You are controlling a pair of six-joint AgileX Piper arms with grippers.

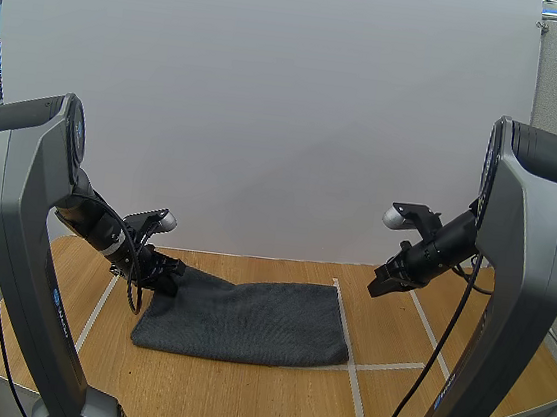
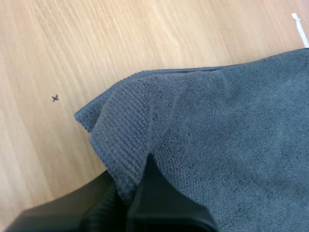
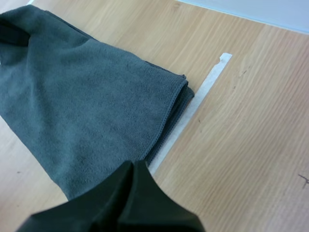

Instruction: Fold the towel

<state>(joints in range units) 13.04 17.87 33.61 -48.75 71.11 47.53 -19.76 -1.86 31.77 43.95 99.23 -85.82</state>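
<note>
While the wooden table (image 1: 237, 395) carries everything here, the dark grey towel (image 1: 246, 318) is the one loose thing on it, lying flat as a long rectangle. At its right end, stacked layers of cloth show along the hemmed edge.

Strips of white tape (image 1: 344, 322) are stuck flat to the wood around the towel. One runs close along its right edge, with the lowest layer of cloth touching it. Another lies well off its left end, and a crosswise strip leads away from its near right corner.

My left gripper (image 2: 131, 186) is down at the towel's far left corner. Its fingers are closed nearly together on that corner, one above the cloth and one beneath, and the corner curls up slightly from the wood there.

My right gripper (image 3: 134, 169) hangs in the air off the towel's right end, clear of the cloth and the tape. Its fingers lie pressed together as one dark wedge, holding nothing.

A small pen cross (image 2: 55, 98) marks the bare wood just beyond the towel's pinched corner.
</note>
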